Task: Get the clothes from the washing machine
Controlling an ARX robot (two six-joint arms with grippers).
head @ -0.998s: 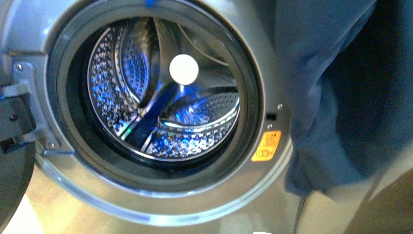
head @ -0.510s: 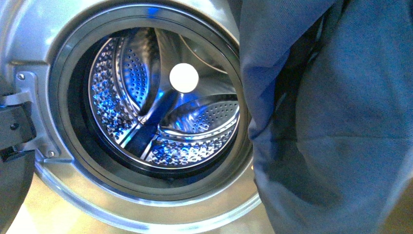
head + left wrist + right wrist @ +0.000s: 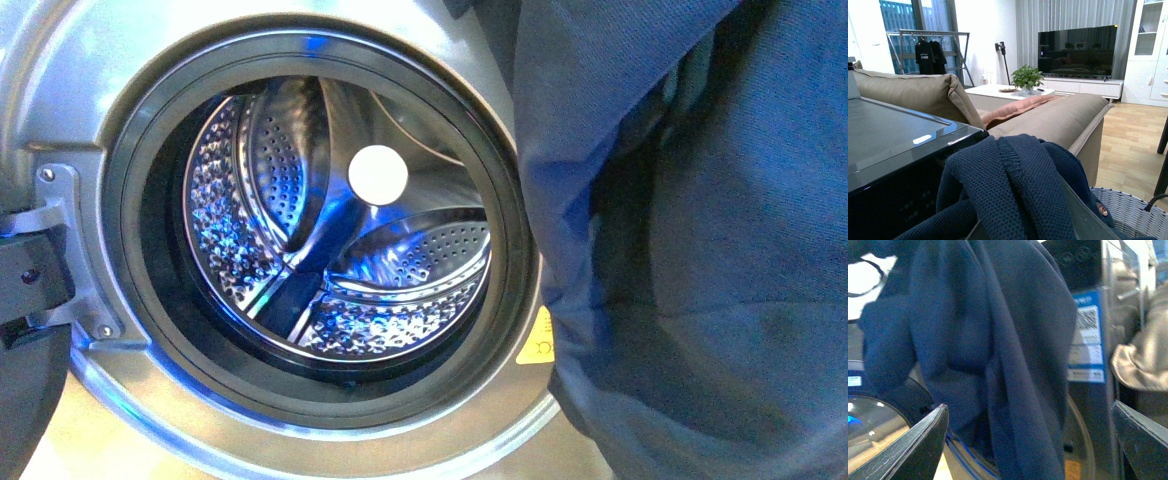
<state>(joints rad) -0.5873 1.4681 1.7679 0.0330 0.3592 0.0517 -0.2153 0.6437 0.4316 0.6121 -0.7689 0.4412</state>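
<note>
One garment out, drum left bare

Over the last second the clothes (image 3: 700, 250) swung in from the right edge of the front view and spread across the right side of the washing machine (image 3: 50, 90). They then slid back a little, so that a corner of the yellow sticker (image 3: 538, 342) showed again beside the door ring. The drum (image 3: 250, 230) held nothing but its own steel ribs and blue glints. By that reckoning the pulling-out was done, and what remained was lowering the load into the basket (image 3: 1130, 212), whose woven rim lay just below the fabric.

The clothes hung in front of the machine, outside the drum, draped in heavy folds over the left gripper (image 3: 1080, 215). Its jaws were buried under the cloth, and whether they were clamped could not be told. The right gripper (image 3: 1029, 407) stood wide apart, gripping nothing. The fabric was dark navy, a coarse knit up close, soft and limp, with a small round button showing.
</note>
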